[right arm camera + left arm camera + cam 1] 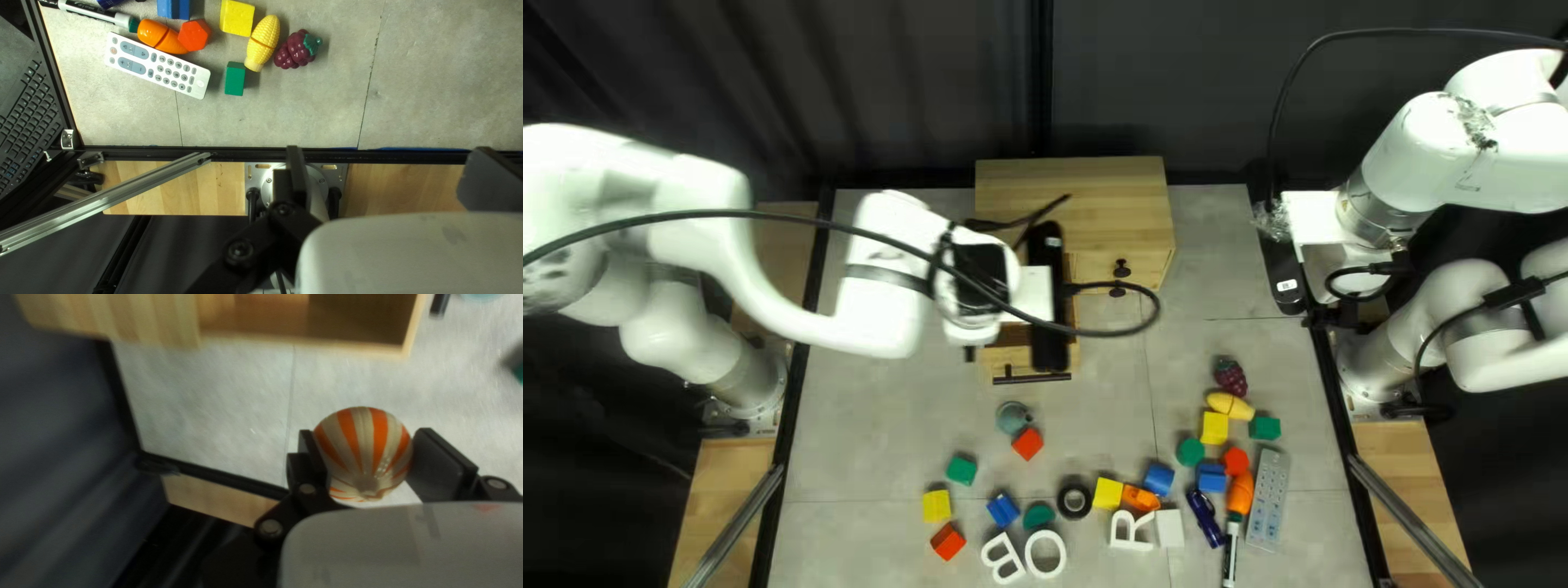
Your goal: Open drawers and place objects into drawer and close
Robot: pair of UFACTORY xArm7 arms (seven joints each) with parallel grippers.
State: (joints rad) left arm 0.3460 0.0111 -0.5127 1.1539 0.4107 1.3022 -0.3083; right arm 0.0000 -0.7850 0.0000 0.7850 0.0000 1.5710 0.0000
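Note:
In the top left view my left gripper (1030, 294) is over the left front of the wooden cabinet (1084, 191), partly covering a pulled-out drawer (1002, 360). Seen from the left wrist, an orange-and-white striped ball (363, 452) is pinched between both fingers of my left gripper (362, 449); the pulled-out drawer (406, 348) lies ahead and off to one side of it. My right gripper (1331, 316) hangs by the table's right edge. In its wrist view the right gripper (388, 163) is open, fingers wide apart with nothing between them.
A cabinet front with black knobs (1121, 272) is closed beside the open drawer. Blocks, white letters (1046, 553) and a black ring (1074, 499) are spread near the front. A remote (158, 65), toy corn (262, 42) and toy grapes (296, 50) lie at the right.

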